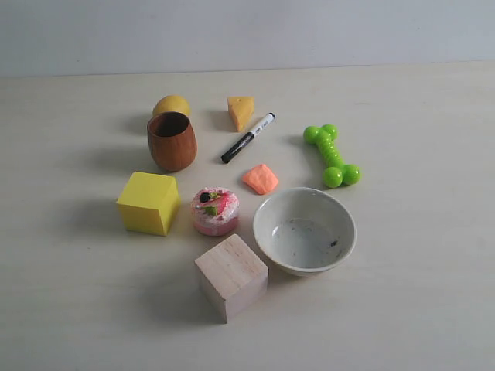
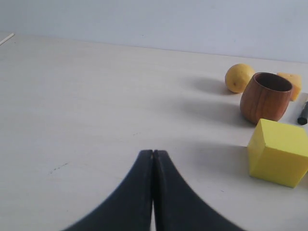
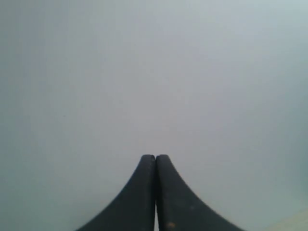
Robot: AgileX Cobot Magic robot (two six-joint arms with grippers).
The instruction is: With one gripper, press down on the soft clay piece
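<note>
The soft clay piece (image 1: 261, 178) is a small salmon-orange chunky lump lying near the table's middle, between the marker and the white bowl. Neither arm shows in the exterior view. My left gripper (image 2: 153, 153) is shut, its black fingers pressed together over bare table, well short of the yellow block (image 2: 279, 151). In the right wrist view my right gripper (image 3: 155, 157) is also shut, with only a plain grey-white surface behind it. Neither wrist view shows the clay.
Around the clay stand a white bowl (image 1: 263, 232), a pink cake toy (image 1: 216, 211), a black-and-white marker (image 1: 247, 137), a cheese wedge (image 1: 240, 112), a wooden cup (image 1: 172, 141), a lemon (image 1: 171, 105), a green dumbbell toy (image 1: 332, 154), a yellow block (image 1: 148, 202) and a wooden block (image 1: 231, 277).
</note>
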